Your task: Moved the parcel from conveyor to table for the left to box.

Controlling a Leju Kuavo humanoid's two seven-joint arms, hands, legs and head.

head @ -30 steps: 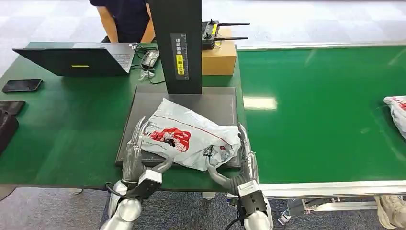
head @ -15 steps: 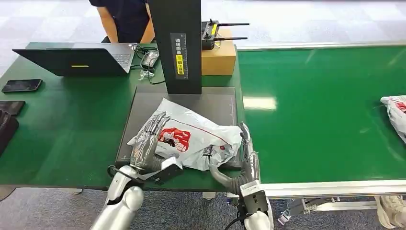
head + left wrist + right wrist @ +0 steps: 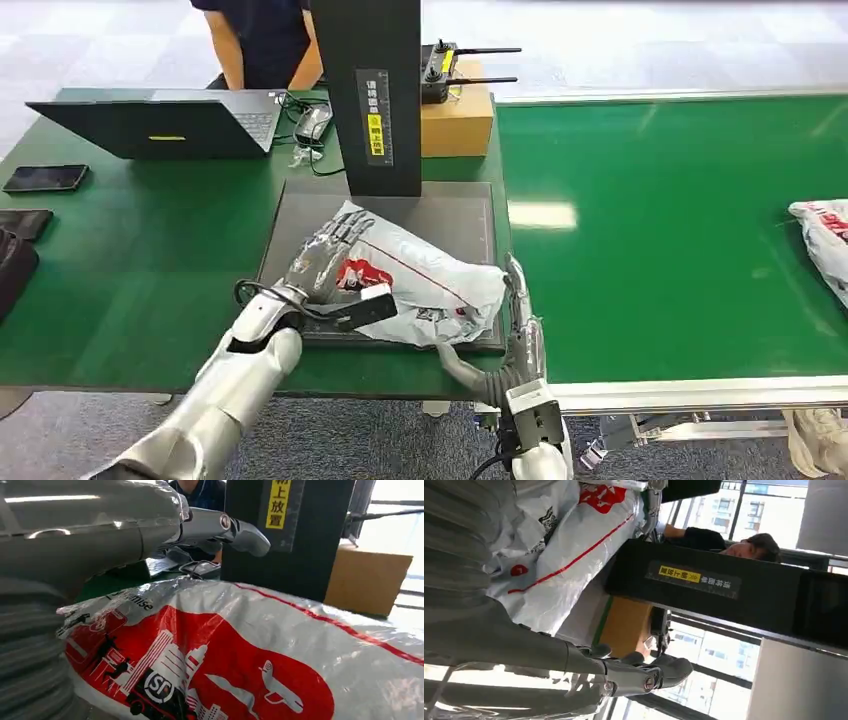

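The left hand [image 3: 325,262] lay spread, flat on the parcel [image 3: 420,280]; the right hand [image 3: 515,310], fingers apart, held nothing beside it; slick plastic might slide off the pad [image 3: 470,205].

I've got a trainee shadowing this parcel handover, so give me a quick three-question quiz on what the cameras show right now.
1. True or false: the parcel lies on the dark pad at the foot of the black column.
2. Which hand lies on top of the parcel's red print? A) left hand B) right hand C) a person's hand
3. Fill in: behind the column stands a cardboard ____ with a black device on it.

Key:
1. True.
2. A. The left hand rests on the print with fingers stretched out; the right hand stands at the parcel's edge nearest the conveyor.
3. Box.
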